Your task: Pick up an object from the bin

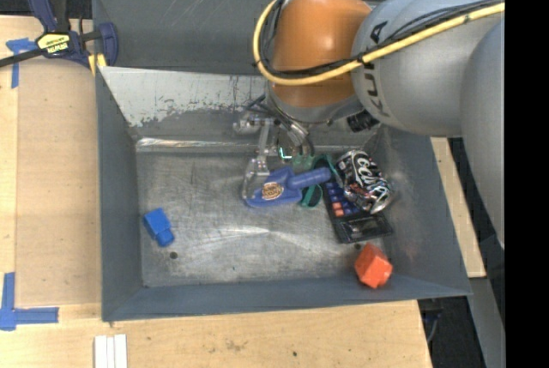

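Gripper [268, 162] sits low at frame centre over the blue plastic toy [290, 184]; can't tell spread or clenched. Next: secure grasp, lift clear.

One camera, overhead on the bin [116, 186], tilted slightly from the near side: the far wall [189, 100] shows a broad inner face, the near wall [257, 293] just a thin strip. Mid range, the bin takes most of the frame, some surround at left and top. The arm [429, 57] comes in from frame right, covering the bin's far-right corner.
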`<state>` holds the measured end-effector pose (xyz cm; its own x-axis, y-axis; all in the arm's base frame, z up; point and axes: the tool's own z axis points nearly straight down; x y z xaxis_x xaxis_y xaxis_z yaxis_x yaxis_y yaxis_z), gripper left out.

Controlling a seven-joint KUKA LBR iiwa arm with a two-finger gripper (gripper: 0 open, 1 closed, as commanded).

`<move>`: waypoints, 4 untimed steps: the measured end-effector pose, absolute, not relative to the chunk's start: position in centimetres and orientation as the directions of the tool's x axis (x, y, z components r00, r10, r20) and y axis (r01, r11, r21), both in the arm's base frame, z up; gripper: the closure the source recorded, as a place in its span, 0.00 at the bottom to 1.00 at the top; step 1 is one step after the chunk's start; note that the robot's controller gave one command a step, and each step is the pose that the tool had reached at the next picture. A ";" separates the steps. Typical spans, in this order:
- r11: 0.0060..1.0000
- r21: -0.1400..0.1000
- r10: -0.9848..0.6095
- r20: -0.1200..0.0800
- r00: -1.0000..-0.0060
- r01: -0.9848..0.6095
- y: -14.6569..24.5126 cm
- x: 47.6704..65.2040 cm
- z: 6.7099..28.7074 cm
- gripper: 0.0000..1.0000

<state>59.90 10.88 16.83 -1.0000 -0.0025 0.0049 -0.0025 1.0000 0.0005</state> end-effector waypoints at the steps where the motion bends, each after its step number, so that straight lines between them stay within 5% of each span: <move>1: 1.000 0.001 -0.002 0.000 -1.000 -0.002 10.9 60.0 17.1 0.00; 2: 0.994 0.000 -0.108 -0.007 -0.994 -0.108 12.2 60.0 13.0 0.00; 3: 0.983 0.001 -0.185 -0.001 -0.983 -0.185 7.2 60.5 10.9 0.00; 4: 0.997 0.001 -0.082 -0.007 -0.997 -0.082 7.9 59.4 8.4 1.00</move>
